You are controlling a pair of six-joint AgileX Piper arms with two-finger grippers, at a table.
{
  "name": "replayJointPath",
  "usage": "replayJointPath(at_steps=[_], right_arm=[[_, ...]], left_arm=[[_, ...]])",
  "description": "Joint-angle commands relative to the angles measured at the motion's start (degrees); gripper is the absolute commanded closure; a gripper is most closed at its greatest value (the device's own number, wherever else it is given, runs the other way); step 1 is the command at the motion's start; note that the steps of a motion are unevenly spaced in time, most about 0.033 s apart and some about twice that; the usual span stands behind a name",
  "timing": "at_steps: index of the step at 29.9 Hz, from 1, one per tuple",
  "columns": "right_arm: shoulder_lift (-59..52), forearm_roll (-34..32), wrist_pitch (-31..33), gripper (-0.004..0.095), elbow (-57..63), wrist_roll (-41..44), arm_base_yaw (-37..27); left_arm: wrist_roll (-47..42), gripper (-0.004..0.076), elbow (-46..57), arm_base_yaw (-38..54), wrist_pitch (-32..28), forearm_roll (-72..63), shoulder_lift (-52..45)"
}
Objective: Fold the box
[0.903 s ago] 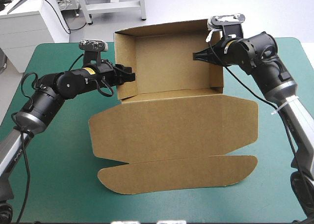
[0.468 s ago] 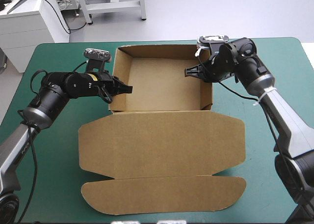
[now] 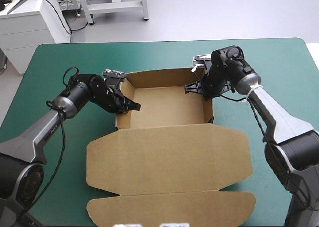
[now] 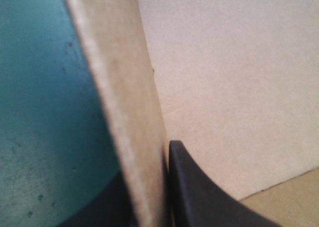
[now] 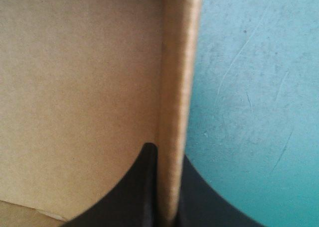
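Observation:
The brown box (image 3: pixel 164 107) is held as an open tray low over the teal-green table, walls up, its lid (image 3: pixel 169 160) lying flat toward the near edge. My left gripper (image 3: pixel 130 105) is shut on the box's left wall (image 4: pixel 124 112), one black finger (image 4: pixel 199 192) inside the tray and the other outside. My right gripper (image 3: pixel 195 87) is shut on the box's right wall (image 5: pixel 177 97), one finger (image 5: pixel 142 187) inside and the other on the table side. Both arms reach down to the tray's side walls.
Bare teal-green cover (image 3: pixel 279 72) lies to the right of the tray and to its left (image 3: pixel 55 147). The lid's front flap (image 3: pixel 174 207) reaches close to the table's near edge. A white cabinet (image 3: pixel 25 23) stands beyond the far left corner.
The tray has come down from a tilted, raised pose toward the table, nearer the front. Both grippers moved down and inward with its side walls.

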Motion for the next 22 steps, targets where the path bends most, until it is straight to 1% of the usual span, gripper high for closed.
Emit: replayJointPath(at_steps=[1,5,8,12,14,16,18,21,22], right_arm=[[-1.4,4.1,-3.8,0.0922,-1.5,-2.6,0.4],[0.4,4.4,-3.1,0.0921,-1.5,-2.6,0.4],[2.3,7.0,-1.7,0.0921,-1.5,-4.6,0.4],[4.5,8.8,-0.1,0.0920,-1.5,-4.9,0.4],[5.2,8.7,0.6,0.0900,-1.5,-5.5,0.4],[5.4,8.3,0.7,0.0829,-1.5,-6.4,0.4],[5.4,7.9,0.7,0.0710,-1.6,-7.0,0.4],[5.4,7.8,0.7,0.0450,-1.6,-7.7,0.4],[5.4,7.8,0.8,0.0345,-1.6,-7.7,0.4]], left_arm=[[2.8,0.0713,-2.4,-1.5,-0.2,-7.2,-1.5],[2.8,0.0713,-2.4,-1.5,0.0,-7.2,-0.6],[2.8,0.0713,-2.4,-1.5,0.3,-7.2,-0.5],[2.9,0.0713,-2.4,-1.5,0.4,-6.9,-0.5],[3.2,0.0702,-2.4,-1.5,1.0,-6.9,-0.5],[3.3,0.0664,-2.4,-1.4,1.7,-6.9,-0.5],[3.4,0.0594,-2.4,-1.4,1.9,-6.8,-0.5],[3.5,0.0423,-2.4,-1.4,2.0,-6.8,-0.5],[3.5,0.0356,-2.5,-1.4,2.2,-6.8,-0.5]])
